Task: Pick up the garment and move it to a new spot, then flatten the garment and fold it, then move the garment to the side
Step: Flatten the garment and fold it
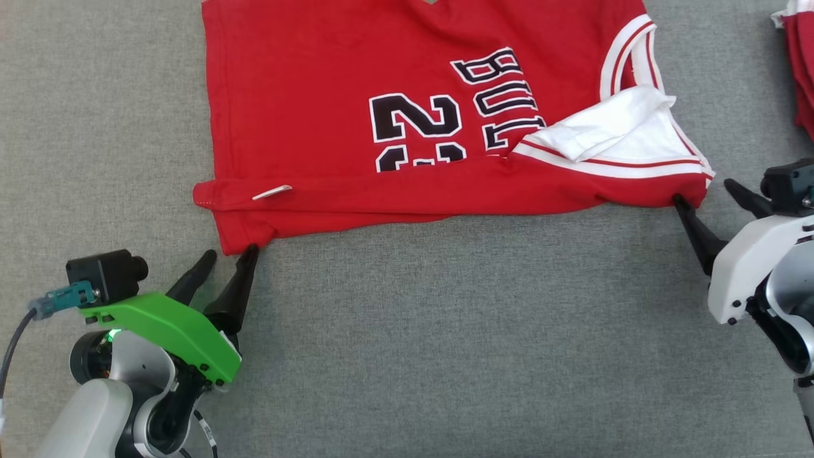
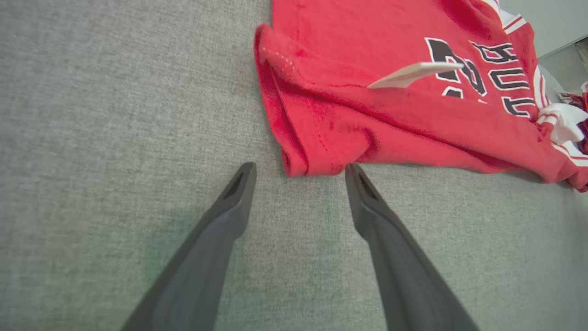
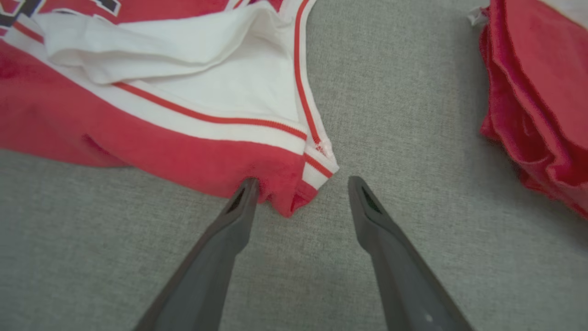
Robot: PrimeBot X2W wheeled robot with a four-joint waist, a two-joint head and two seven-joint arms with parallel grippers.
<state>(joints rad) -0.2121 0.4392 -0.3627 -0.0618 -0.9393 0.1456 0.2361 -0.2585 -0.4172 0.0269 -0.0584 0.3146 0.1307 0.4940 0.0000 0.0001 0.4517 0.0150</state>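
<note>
**Garment** [image 1: 305, 127]: red sleeveless jersey with black lettering and white trim. It lies on the grey table [image 1: 445, 356], with its near strip doubled over onto itself. The long axis runs left to right, along that near folded edge. A white label [image 1: 272, 192] sits on the fold toward the garment's left end.

**Left gripper** [image 1: 231, 251]: at the garment's near left corner. Fingers are spread and hold nothing. The corner lies just ahead between the tips, and one tip touches the cloth.

**Right gripper** [image 1: 703, 191]: at the garment's near right corner. Fingers are spread and hold nothing. One tip rests against the hem.

**Reach, as judged:** each arm looks equally near its own corner, with the cloth straight ahead of the fingers.

**Pile of red cloth** [image 1: 800, 63]: well apart, beyond the garment's right end.
</note>
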